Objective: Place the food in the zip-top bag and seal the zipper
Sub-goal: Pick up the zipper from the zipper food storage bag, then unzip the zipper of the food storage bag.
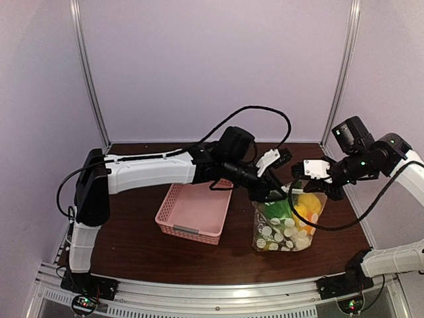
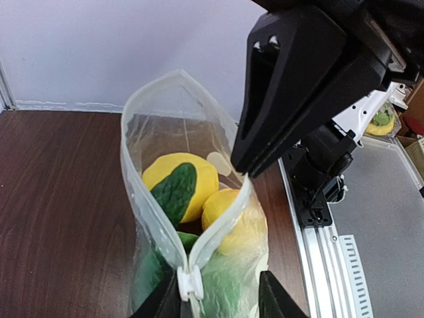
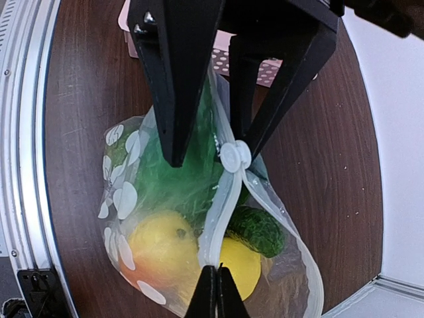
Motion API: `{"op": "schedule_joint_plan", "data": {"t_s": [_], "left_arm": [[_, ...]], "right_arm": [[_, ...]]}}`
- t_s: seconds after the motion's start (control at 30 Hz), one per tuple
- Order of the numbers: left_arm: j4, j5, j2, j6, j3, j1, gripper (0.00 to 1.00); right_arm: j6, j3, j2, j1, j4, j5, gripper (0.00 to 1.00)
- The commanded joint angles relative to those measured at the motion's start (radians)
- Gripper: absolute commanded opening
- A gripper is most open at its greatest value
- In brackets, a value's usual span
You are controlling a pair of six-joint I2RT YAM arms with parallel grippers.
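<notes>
Two sets of fingers meet at the zip-top bag (image 1: pixel 286 228), which stands upright just beside the pink basket (image 1: pixel 192 211) with the food (image 2: pixel 202 175) inside. My left gripper (image 3: pixel 212 156) is roughly half open, straddling the white slider (image 3: pixel 235 156) partway along the zipper (image 3: pixel 218 212). My right gripper (image 3: pixel 212 278) is pinched tight on one rim of the open mouth, short of the far end.
</notes>
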Motion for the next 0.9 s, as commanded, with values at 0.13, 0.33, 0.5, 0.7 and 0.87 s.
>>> {"op": "schedule_joint_plan", "data": {"t_s": [0.13,0.33,0.5,0.7,0.87], "left_arm": [[-0.012,0.067,0.072,-0.035,0.104,-0.003,0.27],[-0.031,0.039,0.087,-0.062,0.115,0.004,0.12],[-0.07,0.016,0.073,-0.08,0.114,0.014,0.05],[-0.067,-0.002,-0.016,-0.08,0.006,0.027,0.01],[-0.067,-0.012,-0.069,-0.077,-0.071,0.032,0.02]], "right_arm": [[0.029,-0.011,-0.019,0.021,0.027,-0.016,0.0],[0.036,-0.017,-0.025,0.024,0.032,-0.003,0.0],[0.041,-0.027,-0.03,0.024,0.044,0.037,0.0],[0.045,-0.072,-0.042,0.019,0.062,0.133,0.0],[0.058,-0.078,-0.047,0.001,0.072,0.133,0.0]]}}
